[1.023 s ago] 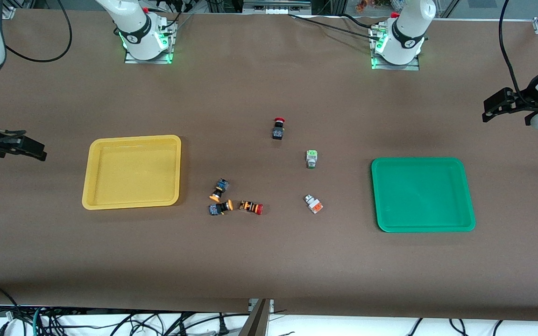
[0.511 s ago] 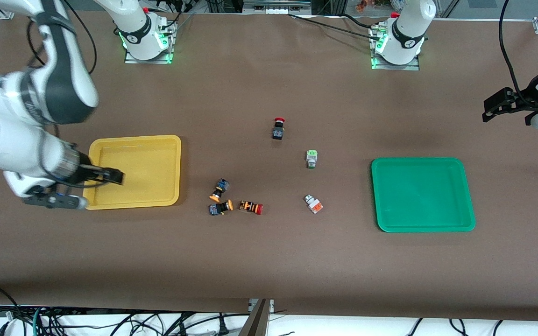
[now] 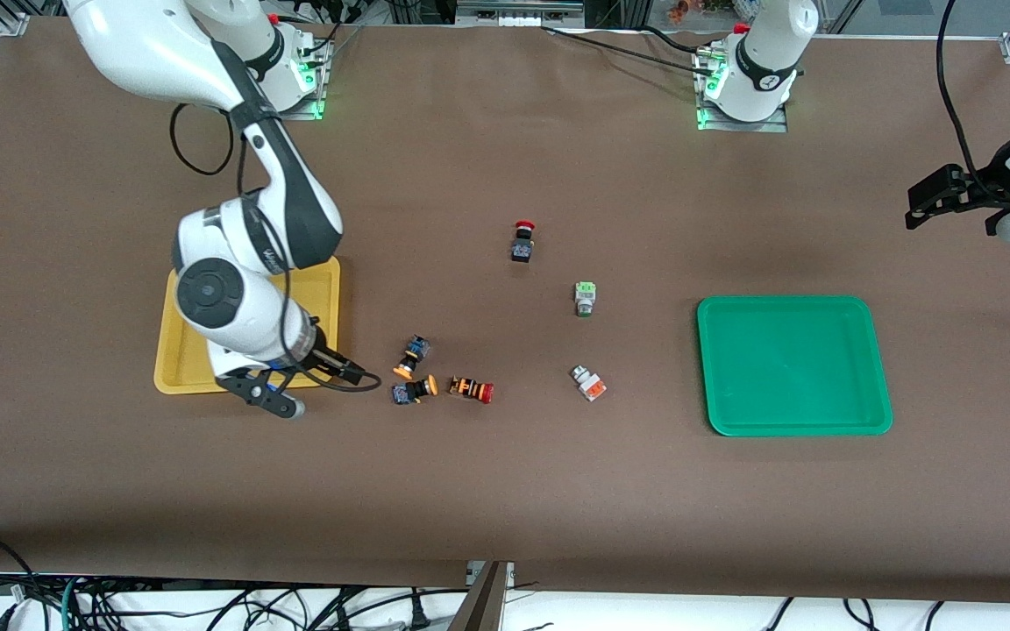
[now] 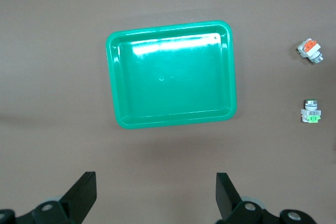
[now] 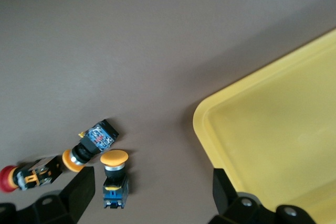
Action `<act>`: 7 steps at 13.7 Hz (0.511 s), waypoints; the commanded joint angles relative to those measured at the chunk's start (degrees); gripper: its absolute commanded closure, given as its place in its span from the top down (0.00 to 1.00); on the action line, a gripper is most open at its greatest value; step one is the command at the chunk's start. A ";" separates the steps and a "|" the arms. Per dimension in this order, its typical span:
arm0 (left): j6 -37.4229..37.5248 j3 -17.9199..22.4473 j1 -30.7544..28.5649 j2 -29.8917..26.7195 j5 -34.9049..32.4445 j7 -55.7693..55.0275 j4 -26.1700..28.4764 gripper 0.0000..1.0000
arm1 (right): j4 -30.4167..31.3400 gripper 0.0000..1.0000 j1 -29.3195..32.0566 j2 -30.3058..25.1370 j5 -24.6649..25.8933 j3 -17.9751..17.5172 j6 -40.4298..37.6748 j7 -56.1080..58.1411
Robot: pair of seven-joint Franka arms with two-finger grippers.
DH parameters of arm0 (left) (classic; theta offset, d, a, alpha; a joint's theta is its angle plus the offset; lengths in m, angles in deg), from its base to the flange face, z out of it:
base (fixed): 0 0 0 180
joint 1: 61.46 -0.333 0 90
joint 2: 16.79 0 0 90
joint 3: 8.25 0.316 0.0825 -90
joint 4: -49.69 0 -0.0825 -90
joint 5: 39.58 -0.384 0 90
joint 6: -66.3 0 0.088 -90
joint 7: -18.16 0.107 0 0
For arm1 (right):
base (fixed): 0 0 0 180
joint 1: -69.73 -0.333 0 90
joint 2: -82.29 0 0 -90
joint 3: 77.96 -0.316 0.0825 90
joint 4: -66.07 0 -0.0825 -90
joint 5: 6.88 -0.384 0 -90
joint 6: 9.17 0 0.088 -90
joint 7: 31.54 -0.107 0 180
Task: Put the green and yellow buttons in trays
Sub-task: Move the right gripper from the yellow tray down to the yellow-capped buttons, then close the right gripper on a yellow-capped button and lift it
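Buttons, yellow-capped pair: on the table, not yet trayed, near the yellow plastic tray's corner toward the left arm's end. Right gripper: fingers apart, empty, over the table between that tray and the pair. Left gripper: released, waits up over table beside green plastic tray. White square-bodied buttons, green face and orange face, lie between pair and green tray. Risk: pair touch; red-capped orange-striped button just beside. Wide jaws could nudge neighbours or catch the wrong unit.
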 commanded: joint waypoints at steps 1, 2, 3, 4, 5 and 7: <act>1.28 -0.54 -0.49 0.65 -0.33 1.11 -1.68 1.00 | -1.31 0.99 -2.60 2.46 2.93 0.53 1.04 -8.94; 1.28 -0.54 -0.49 0.65 -0.33 1.11 -1.68 1.00 | -1.31 0.99 -2.70 2.91 2.93 0.53 1.23 -10.02; 1.28 -0.54 -0.49 0.65 -0.33 1.11 -1.68 1.00 | -1.22 0.99 -3.48 2.82 2.93 0.53 1.05 -10.20; 1.20 -0.54 -0.49 0.65 -0.33 1.11 -1.68 1.00 | -1.22 0.99 -4.10 2.82 2.85 0.53 0.62 -10.11; 1.20 -0.54 -0.49 0.65 -0.33 1.11 -1.68 1.00 | -1.13 0.99 -4.62 2.73 2.76 0.53 0.00 -10.11; 1.28 -0.45 -0.49 0.65 -0.33 1.11 -1.68 1.00 | -1.05 0.99 -5.59 2.65 2.85 0.53 -1.93 -10.72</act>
